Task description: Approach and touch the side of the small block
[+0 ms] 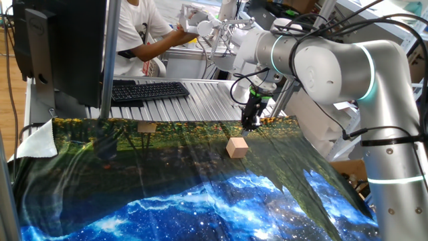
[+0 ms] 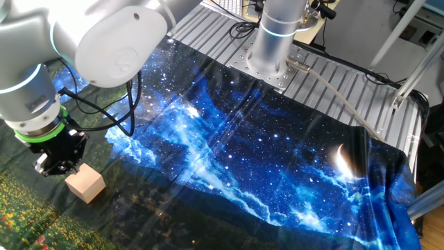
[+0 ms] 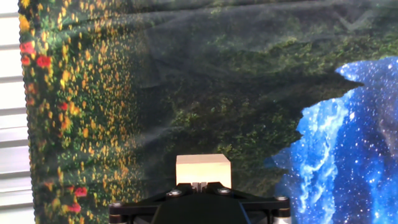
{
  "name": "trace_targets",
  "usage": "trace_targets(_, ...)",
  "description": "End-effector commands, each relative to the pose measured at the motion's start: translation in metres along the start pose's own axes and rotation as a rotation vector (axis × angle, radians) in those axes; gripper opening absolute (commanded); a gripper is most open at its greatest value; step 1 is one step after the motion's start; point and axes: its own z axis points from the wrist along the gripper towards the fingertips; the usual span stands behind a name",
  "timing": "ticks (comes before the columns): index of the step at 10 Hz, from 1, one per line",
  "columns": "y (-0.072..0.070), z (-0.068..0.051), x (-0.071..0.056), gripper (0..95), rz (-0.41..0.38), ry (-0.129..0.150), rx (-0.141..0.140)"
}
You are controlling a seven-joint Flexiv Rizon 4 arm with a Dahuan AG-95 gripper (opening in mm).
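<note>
The small block is a light tan wooden cube on the printed cloth, near the far green part. It also shows in the other fixed view and in the hand view. My gripper hangs just behind and a little above the block, with its fingers pressed together and nothing between them. In the other fixed view the gripper sits close beside the block's upper left side. In the hand view the fingertips seem to lie right at the block's near face. I cannot tell whether they touch it.
A flatter tan piece lies at the cloth's far edge. A keyboard and a dark monitor stand on the ribbed metal table behind. A white cloth lies at the left. The arm's base stands on a metal plate.
</note>
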Motion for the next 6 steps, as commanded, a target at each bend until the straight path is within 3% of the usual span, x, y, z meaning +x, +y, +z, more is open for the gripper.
trace_targets(1, 0.0001, 0.0007, -0.0001, 0.0, 0.001, 0.001, 0.000)
trace_targets(6, 0.0001, 0.0007, -0.0001, 0.0, -0.021, 0.007, 0.006)
